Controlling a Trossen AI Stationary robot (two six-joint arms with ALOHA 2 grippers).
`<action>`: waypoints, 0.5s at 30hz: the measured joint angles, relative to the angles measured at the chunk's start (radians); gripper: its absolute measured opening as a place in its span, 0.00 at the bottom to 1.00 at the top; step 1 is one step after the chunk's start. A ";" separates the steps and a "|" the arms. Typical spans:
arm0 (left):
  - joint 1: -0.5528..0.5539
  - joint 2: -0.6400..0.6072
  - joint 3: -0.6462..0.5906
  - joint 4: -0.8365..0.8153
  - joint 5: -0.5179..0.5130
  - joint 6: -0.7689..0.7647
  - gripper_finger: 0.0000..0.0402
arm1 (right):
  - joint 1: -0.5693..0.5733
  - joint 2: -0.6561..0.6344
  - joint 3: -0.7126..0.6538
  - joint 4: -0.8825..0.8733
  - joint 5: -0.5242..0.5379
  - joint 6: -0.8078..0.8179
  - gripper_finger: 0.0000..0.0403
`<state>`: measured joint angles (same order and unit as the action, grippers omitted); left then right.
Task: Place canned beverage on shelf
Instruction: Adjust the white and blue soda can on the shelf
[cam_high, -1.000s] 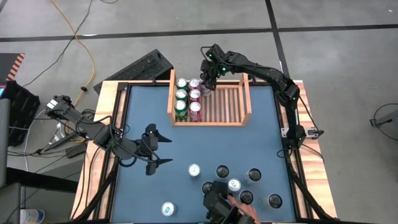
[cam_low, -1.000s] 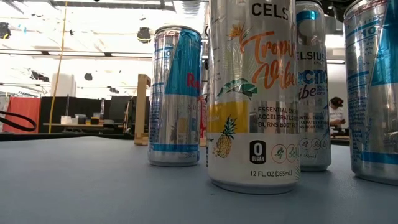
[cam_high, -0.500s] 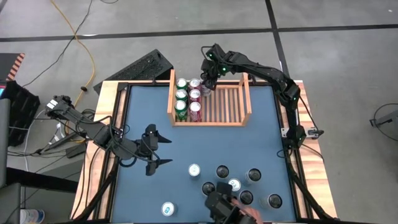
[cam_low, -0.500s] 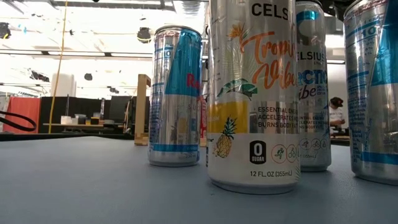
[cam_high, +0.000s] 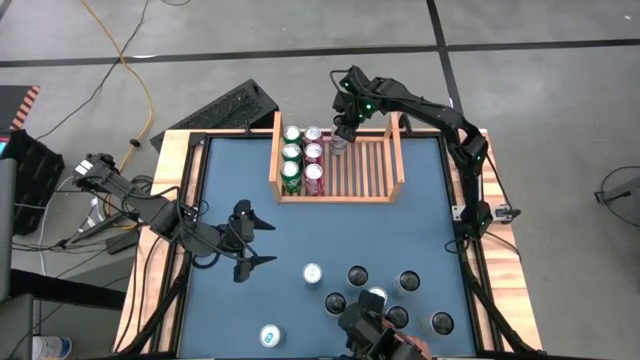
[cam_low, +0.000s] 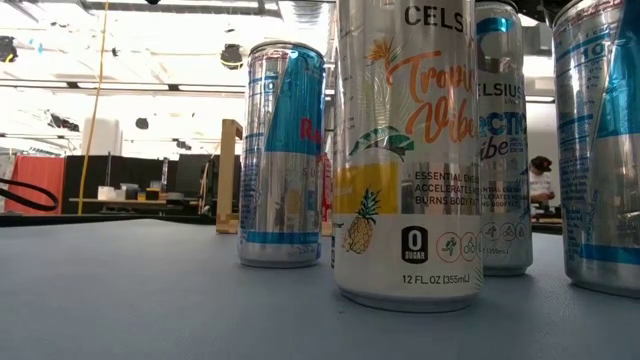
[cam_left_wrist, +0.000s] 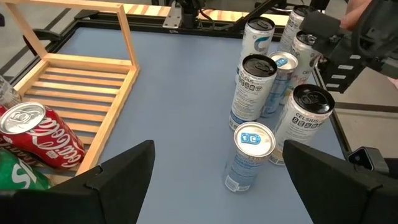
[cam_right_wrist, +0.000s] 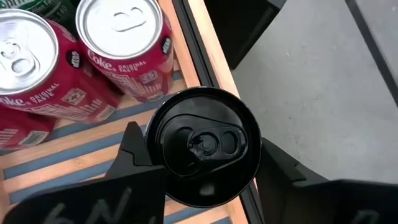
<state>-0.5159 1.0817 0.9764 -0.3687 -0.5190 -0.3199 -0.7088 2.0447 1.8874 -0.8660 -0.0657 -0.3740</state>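
Reference: high view, table centre.

- Table: blue mat (cam_high: 420, 220) inside a light-wood border (cam_high: 508, 300).
- Yellow cable (cam_high: 149, 100): on the grey floor at 10 o'clock, curving toward the table corner.
- Black ribbed panel (cam_high: 232, 108): at 11 o'clock, against the table's far edge.
- Black crate (cam_high: 25, 160): at 9 o'clock, off the table.
- Low view: a person (cam_low: 541, 185) stands in the distant room.

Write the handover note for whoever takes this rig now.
Right pincer: over the shelf's far end, beside the red cans, fingers either side of a black-topped can; grip unconfirmed.
Left pincer: open, empty, waiting over the table's left side.
Done: six cans in two rows at the shelf's left end, green-labelled and red Coke.
Left: seat the black can, then shelve the cans at the table's near edge.
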 joint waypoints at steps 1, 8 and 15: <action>0.000 0.000 0.000 0.000 0.000 0.000 0.85 | -0.002 0.000 0.000 -0.001 -0.004 0.001 0.33; 0.000 0.000 0.000 -0.003 0.000 -0.004 0.85 | 0.000 0.002 0.000 0.027 -0.023 0.000 0.33; 0.000 0.000 0.000 -0.008 0.000 -0.006 0.85 | 0.001 0.003 0.000 0.028 -0.031 0.005 0.33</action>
<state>-0.5159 1.0817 0.9764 -0.3763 -0.5188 -0.3258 -0.7074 2.0476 1.8874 -0.8382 -0.0970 -0.3691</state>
